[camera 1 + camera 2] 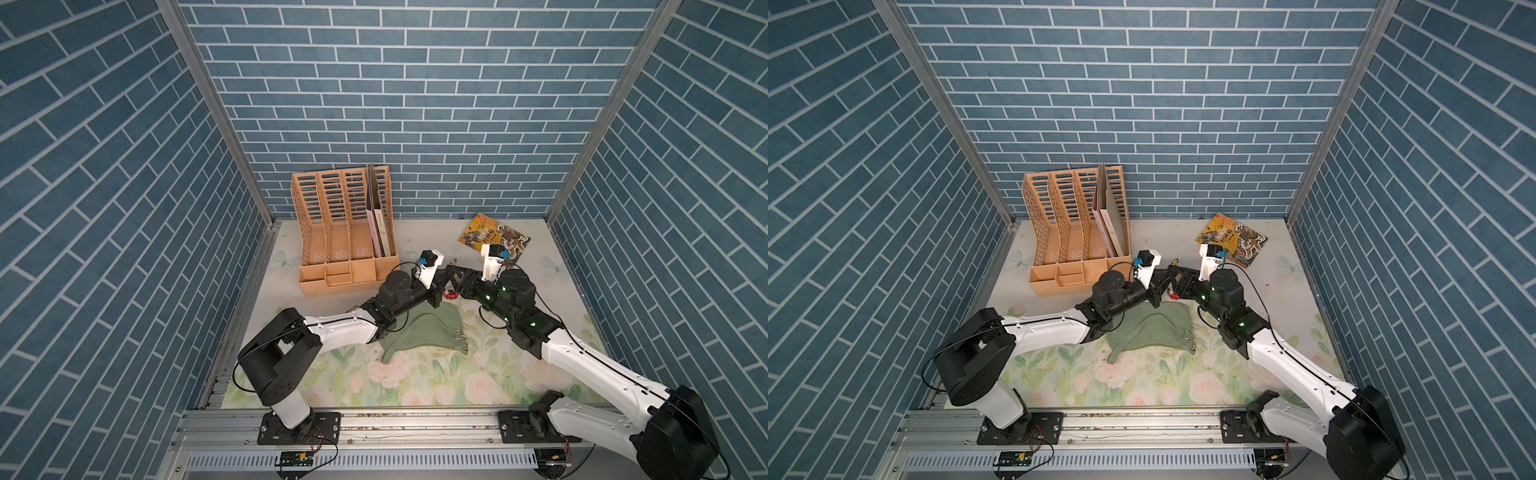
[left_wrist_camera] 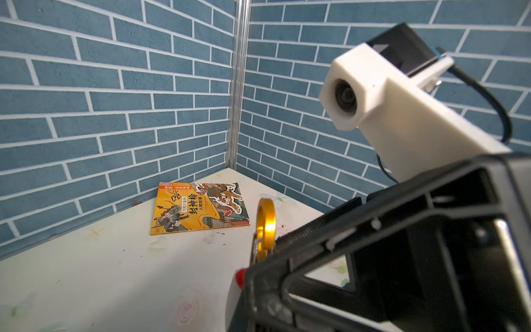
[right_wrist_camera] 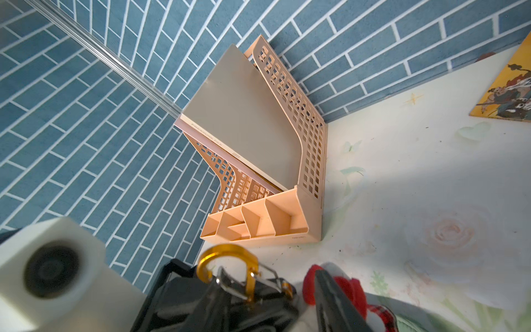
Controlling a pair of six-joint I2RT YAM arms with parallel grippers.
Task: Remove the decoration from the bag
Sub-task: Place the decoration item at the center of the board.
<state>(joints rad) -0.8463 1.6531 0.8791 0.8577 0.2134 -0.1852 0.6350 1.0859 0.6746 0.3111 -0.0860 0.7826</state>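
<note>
Left claw (image 1: 447, 269) clamps gold carabiner (image 3: 227, 258); bag (image 1: 424, 332) just below. Right claw (image 1: 454, 277) beside it at red decoration (image 3: 311, 276), about half open. Judgement: brace with left, right regrips decoration and pulls slowly.

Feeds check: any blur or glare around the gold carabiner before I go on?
Left wrist view: the gold carabiner carries a bright glare spot and looks soft; the book behind is sharp. Right wrist view: it and the red decoration are blurred up close, the file rack crisp. Both top views: evenly lit and sharp, brick lines bowed by the wide lens.
</note>
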